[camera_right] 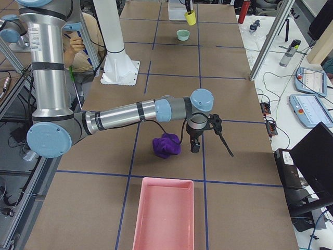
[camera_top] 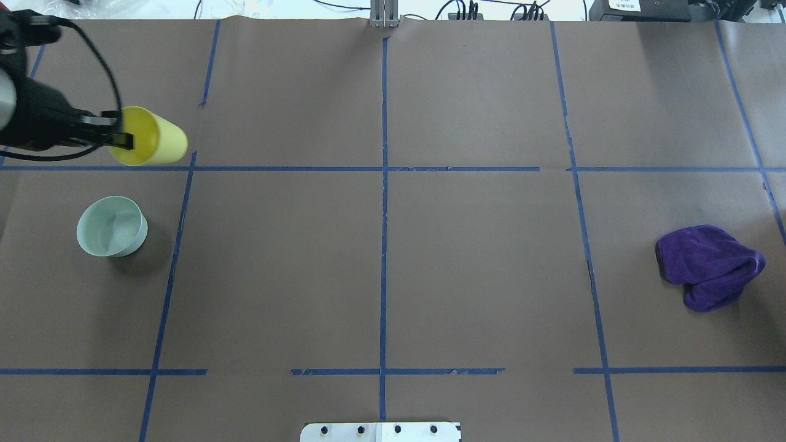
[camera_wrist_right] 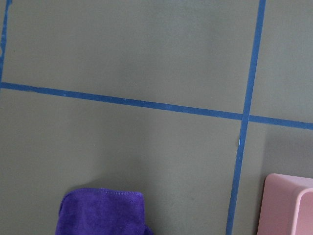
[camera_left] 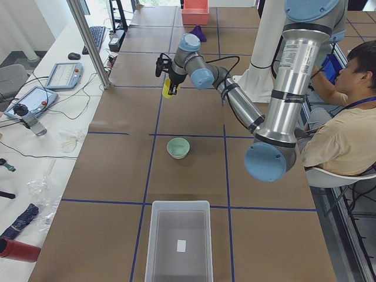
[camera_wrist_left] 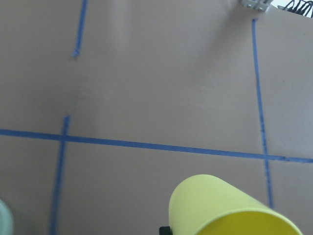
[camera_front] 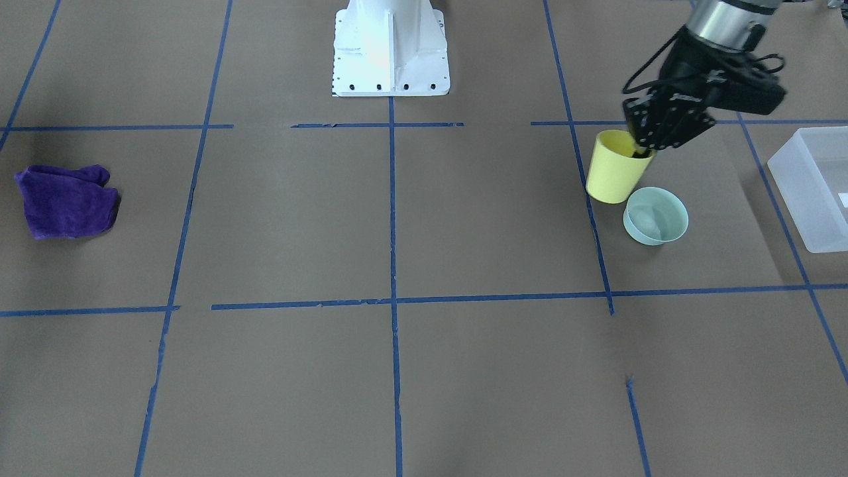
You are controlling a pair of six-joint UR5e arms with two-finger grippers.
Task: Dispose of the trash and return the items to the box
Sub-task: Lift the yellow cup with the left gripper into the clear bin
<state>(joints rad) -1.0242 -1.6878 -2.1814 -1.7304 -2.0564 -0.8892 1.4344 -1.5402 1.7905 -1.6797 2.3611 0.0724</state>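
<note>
My left gripper (camera_front: 641,151) is shut on the rim of the yellow cup (camera_front: 616,169), one finger inside and one outside. The cup (camera_top: 153,144) hangs tilted above the table and fills the bottom of the left wrist view (camera_wrist_left: 220,205). The mint-green bowl (camera_front: 656,215) stands upright on the table just beside it. The translucent box (camera_front: 811,192) sits at the table's end past the bowl. The purple rag (camera_top: 709,265) lies crumpled at the opposite end. My right gripper (camera_right: 195,146) hovers right next to the rag (camera_right: 166,146); I cannot tell whether it is open or shut.
A pink tray (camera_right: 164,213) stands at the table's end beyond the rag, its corner in the right wrist view (camera_wrist_right: 288,205). The white robot base (camera_front: 391,46) is at mid-table edge. A person (camera_left: 346,129) sits beside the robot.
</note>
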